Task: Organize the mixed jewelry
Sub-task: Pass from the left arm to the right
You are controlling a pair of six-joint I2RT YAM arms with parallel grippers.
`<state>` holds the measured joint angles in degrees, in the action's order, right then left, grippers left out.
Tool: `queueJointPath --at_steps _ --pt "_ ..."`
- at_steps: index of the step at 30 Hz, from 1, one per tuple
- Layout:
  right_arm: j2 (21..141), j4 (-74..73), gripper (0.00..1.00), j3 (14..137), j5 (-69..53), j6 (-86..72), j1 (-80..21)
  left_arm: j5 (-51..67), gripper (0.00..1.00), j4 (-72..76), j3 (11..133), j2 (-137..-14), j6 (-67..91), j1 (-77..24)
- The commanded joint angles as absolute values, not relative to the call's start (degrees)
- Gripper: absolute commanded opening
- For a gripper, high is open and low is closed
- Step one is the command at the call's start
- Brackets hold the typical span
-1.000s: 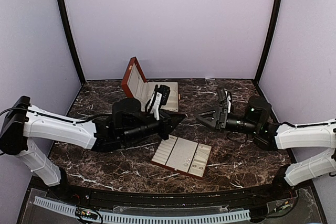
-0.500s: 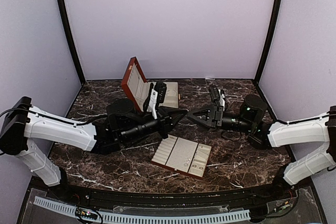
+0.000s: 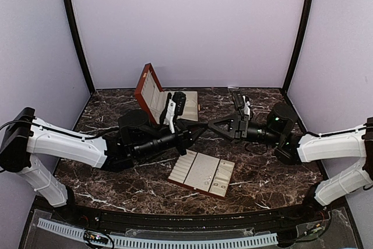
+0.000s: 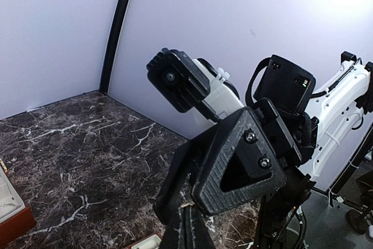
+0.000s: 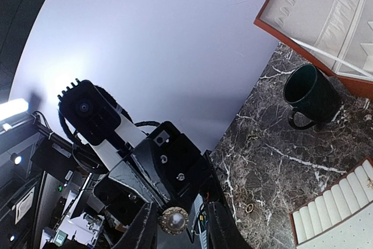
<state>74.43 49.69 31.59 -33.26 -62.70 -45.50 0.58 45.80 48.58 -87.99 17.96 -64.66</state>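
From the far left, a white-and-black arm (image 3: pixel 64 144) stretched low over the dark marble table (image 3: pixel 265 167) toward the middle. Behind it, an open red-brown box (image 3: pixel 150 88), lid tilted up, cream lining showing. At mid-table, the left gripper (image 3: pixel 200 127) pinched narrow, tip to tip with the right gripper (image 3: pixel 211 125), both raised off the marble near the cream slotted tray (image 3: pixel 201 170). At the left fingertips, a round pearl stud (image 5: pixel 173 220) with a gold rim, held there between the right fingers, spread wide on either side and not clamped on it. Down on the marble in the right wrist view, a small gold ring (image 5: pixel 249 208) apart from the tray, and farther off a dark green cup (image 5: pixel 312 94) just beside the box.
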Motion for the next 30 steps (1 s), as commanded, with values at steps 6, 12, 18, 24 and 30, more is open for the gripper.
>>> queueJointPath --at_steps 6,12,18,24,30 --pt "73.9 51.77 0.19 33.25 -34.29 -62.75 -45.88 1.54 0.0 48.56 48.04 -87.26 17.42 -64.78" --pt "74.0 51.92 0.15 33.22 -35.01 -63.01 -45.88 0.87 0.0 48.63 48.07 -87.49 17.66 -64.78" --pt "73.96 52.31 0.08 33.09 -34.95 -63.37 -45.95 0.7 0.0 47.46 48.45 -87.7 17.75 -64.78" --pt "74.07 51.9 0.0 32.81 -33.93 -62.91 -45.88 1.1 0.0 46.7 48.65 -88.14 18.19 -64.78" --pt "73.12 44.71 0.0 33.49 -31.4 -57.69 -45.9 1.57 0.04 45.09 48.95 -88.0 18.61 -64.78"
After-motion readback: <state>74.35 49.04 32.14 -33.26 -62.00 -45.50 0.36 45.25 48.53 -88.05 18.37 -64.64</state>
